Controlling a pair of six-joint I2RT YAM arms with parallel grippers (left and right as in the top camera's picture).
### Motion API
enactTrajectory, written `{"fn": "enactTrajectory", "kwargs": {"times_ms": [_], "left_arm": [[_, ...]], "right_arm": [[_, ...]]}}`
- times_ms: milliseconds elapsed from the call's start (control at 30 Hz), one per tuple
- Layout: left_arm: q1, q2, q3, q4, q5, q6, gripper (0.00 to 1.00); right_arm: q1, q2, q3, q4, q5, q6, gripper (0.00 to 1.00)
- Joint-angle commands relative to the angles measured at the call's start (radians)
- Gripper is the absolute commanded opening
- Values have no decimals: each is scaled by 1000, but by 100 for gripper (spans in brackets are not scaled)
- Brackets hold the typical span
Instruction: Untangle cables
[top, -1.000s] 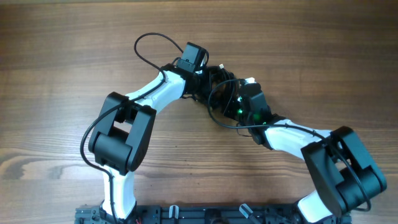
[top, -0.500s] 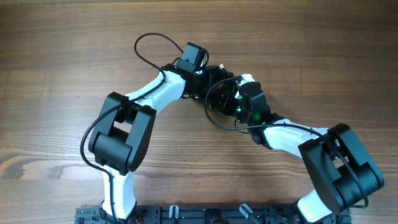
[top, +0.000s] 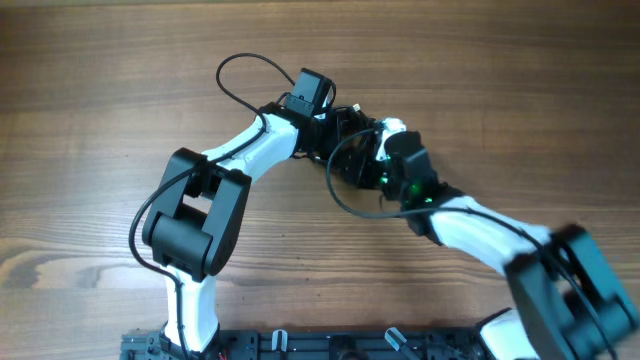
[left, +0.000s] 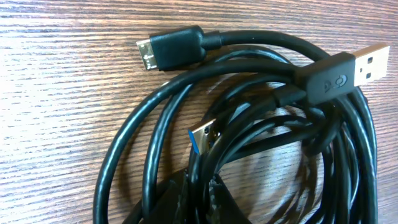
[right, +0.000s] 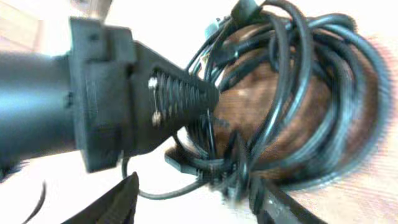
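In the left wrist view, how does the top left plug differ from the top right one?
The left plug points left, over bare wood; the right plug points right, atop the cables. The left plug's metal tip is short and notched; the right plug's is longer, with two square holes. Both are black, on black cables.

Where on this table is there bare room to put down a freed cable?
Free: the wide table left of the left arm, and the far strip above the right arm. Crowded: the middle, where the cables bunch between both arms.
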Motion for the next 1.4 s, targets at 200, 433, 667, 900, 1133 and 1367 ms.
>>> {"fn": "enactTrajectory", "kwargs": {"times_ms": [200,433,667,900,1133,1367], "left_arm": [[-10,42,-9,-16,18,5,11],[-10,42,-9,-17,18,5,13],[-10,42,-9,-17,18,5,13],[-10,42,-9,-17,18,5,13],[-10,42,-9,-16,18,5,13],[-10,42,-9,-17,18,5,13]], "right_arm": [[0,2,0,-185,59,63,59],[8,93,1,-83,100,64,50],[8,93,1,-65,145,67,40],[8,96,0,-35,102,63,41],[8,96,0,-39,82,64,40],[8,103,0,-27,158,64,34]]}}
